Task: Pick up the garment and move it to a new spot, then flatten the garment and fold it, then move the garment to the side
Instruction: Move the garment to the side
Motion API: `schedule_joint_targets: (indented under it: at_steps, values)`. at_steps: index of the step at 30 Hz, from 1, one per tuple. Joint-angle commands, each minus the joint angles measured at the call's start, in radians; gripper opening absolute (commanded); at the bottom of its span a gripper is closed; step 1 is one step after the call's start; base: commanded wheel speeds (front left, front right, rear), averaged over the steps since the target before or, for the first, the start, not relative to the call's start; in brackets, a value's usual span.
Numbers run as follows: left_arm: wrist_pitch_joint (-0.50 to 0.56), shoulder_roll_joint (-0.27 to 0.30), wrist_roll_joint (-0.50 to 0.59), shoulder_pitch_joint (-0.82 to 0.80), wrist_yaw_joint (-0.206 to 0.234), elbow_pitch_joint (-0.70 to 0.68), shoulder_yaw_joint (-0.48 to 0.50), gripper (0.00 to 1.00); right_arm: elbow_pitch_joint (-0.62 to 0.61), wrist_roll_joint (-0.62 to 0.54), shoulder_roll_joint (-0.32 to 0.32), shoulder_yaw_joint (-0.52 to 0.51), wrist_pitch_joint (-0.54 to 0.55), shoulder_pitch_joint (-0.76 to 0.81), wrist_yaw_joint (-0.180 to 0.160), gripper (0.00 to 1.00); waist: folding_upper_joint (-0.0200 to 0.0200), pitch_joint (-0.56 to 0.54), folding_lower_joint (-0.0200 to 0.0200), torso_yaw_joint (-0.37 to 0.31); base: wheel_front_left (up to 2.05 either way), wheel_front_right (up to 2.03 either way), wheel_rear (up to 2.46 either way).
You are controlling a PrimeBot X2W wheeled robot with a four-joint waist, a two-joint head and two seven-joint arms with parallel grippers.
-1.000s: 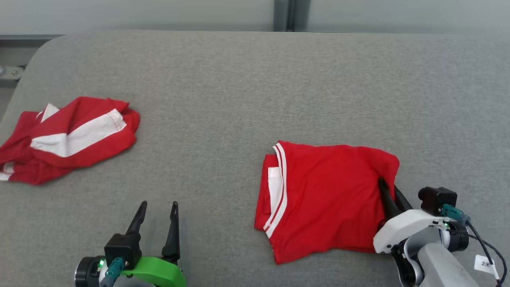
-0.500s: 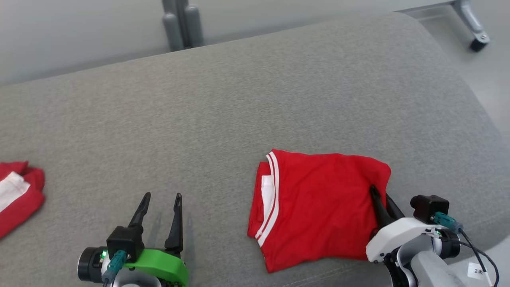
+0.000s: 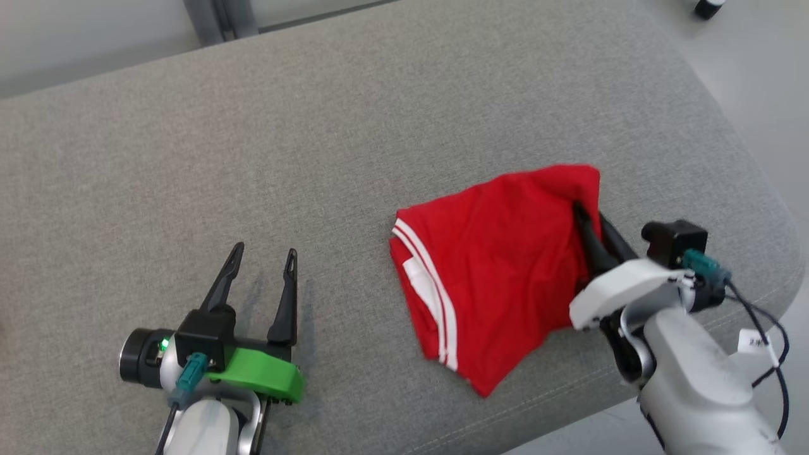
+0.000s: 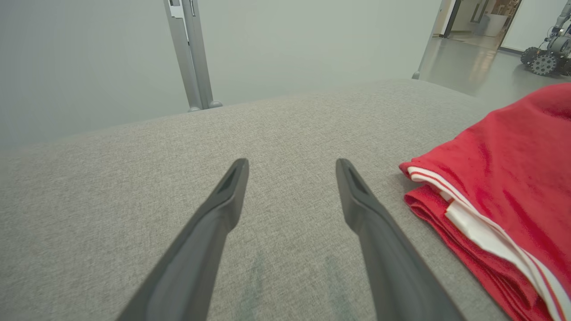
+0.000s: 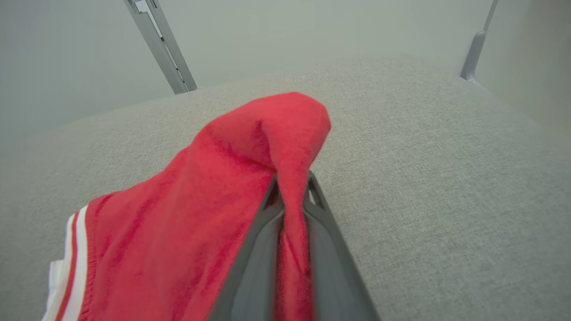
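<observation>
As the head view shows, the red knit garment with white stripe trim (image 3: 493, 272) sits as a compact, layered bundle on the grey woven upholstered surface (image 3: 316, 145), toward that surface's right-hand rounded corner. Its far right corner is lifted into a peak, while the striped edge at the left rests on the surface. The right gripper (image 3: 588, 213) is clamped on that raised corner, with cloth pinched between the two dark fingers. The left gripper (image 3: 265, 248) sits low over bare surface, well apart from the garment, with its jaws spread wide and holding nothing.

Left wrist view: the 2 dark fingers stand parted, with grey weave visible between them and no cloth in the gap. The garment's striped edge appears at the right, stacked in several layers, near the right-hand finger but not touching it. A grey metal post (image 4: 189, 53) stands beyond the far edge.

Right wrist view: both fingers are closed tight on a pinch of red cloth, which rises above the tips and folds over. The remainder falls away to the left, down to the surface.

Assessment: folding appears complete, judging by the stacked layers. The step in hand appears to be the last one, moving the garment aside. Outstanding: carry it to its place, set it down, release. Risk: a 1-corner hold may let the layers slide open.
</observation>
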Motion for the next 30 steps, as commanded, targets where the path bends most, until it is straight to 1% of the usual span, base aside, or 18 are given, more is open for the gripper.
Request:
schedule_joint_targets:
  at_steps: [1, 5, 6, 11, 14, 18, 21, 24, 25, 26, 28, 30]
  values:
    - [0.0, 0.005, 0.017, -0.033, -0.007, -0.012, 0.0, 1.0, 0.008, -0.012, -0.017, -0.015, -0.003, -0.066, -0.002, 0.0, 0.0, 0.106, 0.0, 0.062, 0.0, 0.0, 0.0]
    - [0.0, 0.02, 0.053, -0.077, -0.012, -0.028, -0.007, 1.0, 0.045, -0.048, -0.064, -0.046, -0.003, -0.209, -0.002, 0.0, 0.0, 0.2, 0.0, 0.106, 0.0, 0.0, 0.0]
    - [0.0, 0.02, 0.053, -0.077, -0.012, -0.028, -0.007, 1.0, 0.045, -0.048, -0.064, -0.046, -0.003, -0.209, -0.002, 0.0, 0.0, 0.2, 0.0, 0.106, 0.0, 0.0, 0.0]
    - [0.0, 0.044, 0.087, -0.127, -0.017, -0.044, -0.029, 1.0, 0.141, -0.086, -0.154, -0.166, -0.003, -0.391, -0.002, 0.0, 0.0, 0.294, 0.0, 0.155, 0.0, 0.0, 0.0]
    - [0.0, 0.055, 0.095, -0.138, -0.007, -0.056, -0.03, 1.0, 0.193, -0.126, -0.21, -0.24, -0.003, -0.468, -0.002, 0.0, 0.0, 0.326, 0.0, 0.182, 0.0, 0.0, 0.0]
    - [0.0, 0.062, 0.098, -0.15, -0.003, -0.072, -0.041, 1.0, 0.261, -0.185, -0.303, -0.302, -0.003, -0.535, -0.002, 0.0, 0.0, 0.354, 0.0, 0.212, 0.0, 0.0, 0.0]
    - [0.001, 0.068, 0.096, -0.149, 0.003, -0.074, -0.045, 1.0, 0.296, -0.216, -0.351, -0.353, -0.003, -0.561, -0.002, 0.0, 0.0, 0.364, 0.0, 0.224, 0.0, 0.0, 0.0]
    - [0.001, 0.073, 0.092, -0.145, 0.009, -0.074, -0.047, 1.0, 0.331, -0.256, -0.376, -0.403, -0.003, -0.574, -0.002, 0.0, 0.0, 0.365, 0.0, 0.229, 0.0, 0.0, 0.0]
    - [0.002, 0.074, 0.092, -0.144, 0.011, -0.074, -0.049, 1.0, 0.342, -0.272, -0.387, -0.429, -0.003, -0.578, -0.002, 0.43, 0.0, 0.364, 0.0, 0.23, 0.0, 0.0, 0.0]
    - [0.002, 0.074, 0.092, -0.143, 0.013, -0.074, -0.051, 1.0, 0.353, -0.295, -0.397, -0.455, -0.003, -0.579, -0.002, 1.0, 0.0, 0.363, 0.0, 0.231, 0.0, 0.0, 0.0]
    - [0.002, 0.073, 0.091, -0.143, 0.018, -0.074, -0.055, 1.0, 0.326, -0.332, -0.4, -0.515, -0.003, -0.58, -0.002, 1.0, 0.0, 0.357, 0.0, 0.233, 0.0, 0.0, 0.0]
    - [0.002, 0.071, 0.086, -0.145, 0.021, -0.074, -0.055, 1.0, 0.291, -0.364, -0.386, -0.571, -0.003, -0.562, -0.002, 1.0, 0.0, 0.349, 0.0, 0.235, 0.0, 0.0, 0.0]
